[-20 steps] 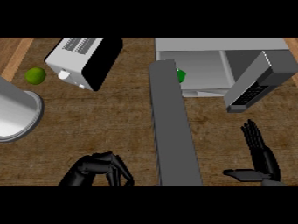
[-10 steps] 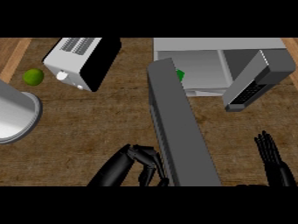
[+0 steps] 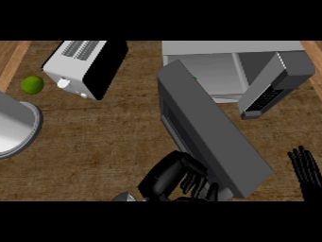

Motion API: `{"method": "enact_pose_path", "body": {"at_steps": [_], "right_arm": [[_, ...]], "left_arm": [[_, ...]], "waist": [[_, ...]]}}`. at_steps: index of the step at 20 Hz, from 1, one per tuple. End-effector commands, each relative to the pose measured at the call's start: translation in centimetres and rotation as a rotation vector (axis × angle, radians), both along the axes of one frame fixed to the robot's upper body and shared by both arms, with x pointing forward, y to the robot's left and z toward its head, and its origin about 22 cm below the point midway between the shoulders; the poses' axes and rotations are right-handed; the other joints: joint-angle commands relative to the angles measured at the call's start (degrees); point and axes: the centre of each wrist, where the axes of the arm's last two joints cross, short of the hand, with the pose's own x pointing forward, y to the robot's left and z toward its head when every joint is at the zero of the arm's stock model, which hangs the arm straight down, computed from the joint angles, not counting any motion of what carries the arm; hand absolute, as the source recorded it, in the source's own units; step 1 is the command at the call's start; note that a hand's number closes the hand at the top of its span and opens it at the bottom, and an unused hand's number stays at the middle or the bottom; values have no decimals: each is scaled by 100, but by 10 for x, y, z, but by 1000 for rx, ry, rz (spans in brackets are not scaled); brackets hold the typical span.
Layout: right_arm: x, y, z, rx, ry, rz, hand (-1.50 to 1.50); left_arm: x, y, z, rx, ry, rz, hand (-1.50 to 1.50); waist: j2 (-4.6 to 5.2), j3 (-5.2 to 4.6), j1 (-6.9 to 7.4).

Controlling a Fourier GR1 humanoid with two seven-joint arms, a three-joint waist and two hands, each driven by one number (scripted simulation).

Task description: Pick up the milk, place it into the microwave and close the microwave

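The microwave stands at the back right with its cavity open. Its grey door slants from the cavity's left edge down toward the view's lower middle, partly swung in. Only a small green speck of the milk shows inside, past the door's top edge; the rest is hidden. My left hand is at the bottom centre, fingers curled against the door's lower left face. At the lower right corner, apart from the door, my right hand rests open with its fingers up.
A white and black toaster sits at the back left, with a lime beside it. A large grey cylindrical pot lies at the left edge. The microwave's keypad panel juts out at the right.
The door has swung from pointing straight at me to slanting rightward. My left hand has moved right and up behind it. The right hand has sunk toward the lower right corner.
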Motion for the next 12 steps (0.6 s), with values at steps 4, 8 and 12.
{"method": "enact_pose_path", "body": {"at_steps": [4, 8, 12], "right_arm": [[6, 16, 19, 149, -147, 195, -150], [18, 14, 47, 146, -191, 261, -150], [34, 25, 64, 158, -232, 275, -150]], "left_arm": [[-2, -31, -24, 93, 93, -11, 150], [14, -36, -27, 131, 106, 37, 150], [26, -38, -24, 41, 113, 118, 150]], "waist": [[42, -2, -274], [60, -8, -458], [113, -14, -606]]}}
